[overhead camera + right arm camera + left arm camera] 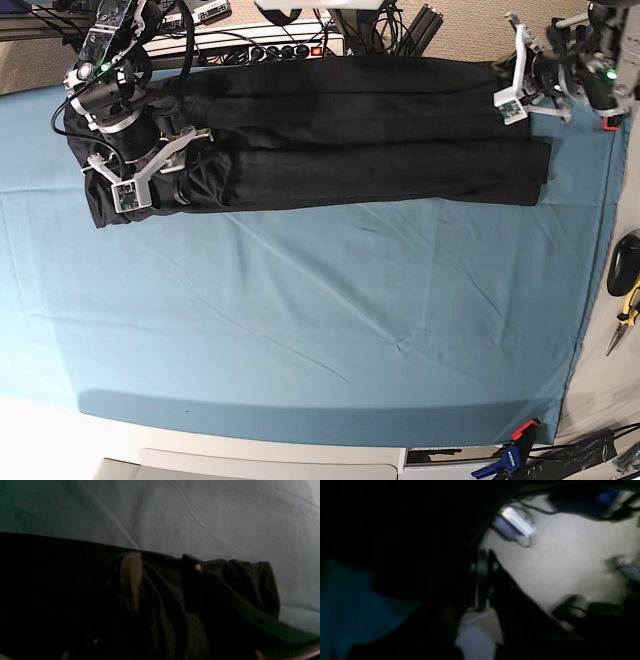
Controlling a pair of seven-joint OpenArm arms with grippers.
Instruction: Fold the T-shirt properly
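The black T-shirt [350,130] lies stretched in a long folded band across the far side of the teal cloth [300,330]. At the band's right end my left gripper [508,98] is shut on the shirt's far corner. In the left wrist view the shut left gripper [486,577] is a dark shape against black T-shirt fabric [395,530]. At the bunched left end, my right gripper [160,165] stands open. In the right wrist view its pale finger [130,577] presses into T-shirt folds [62,592], with fabric lying between the jaws.
A power strip and cables [270,45] run behind the table's far edge. Yellow pliers [625,310] and a black object [622,262] lie beside the right edge. Clamps [515,440] grip the cloth at the front right corner. Pale floor [557,562] shows past the shirt.
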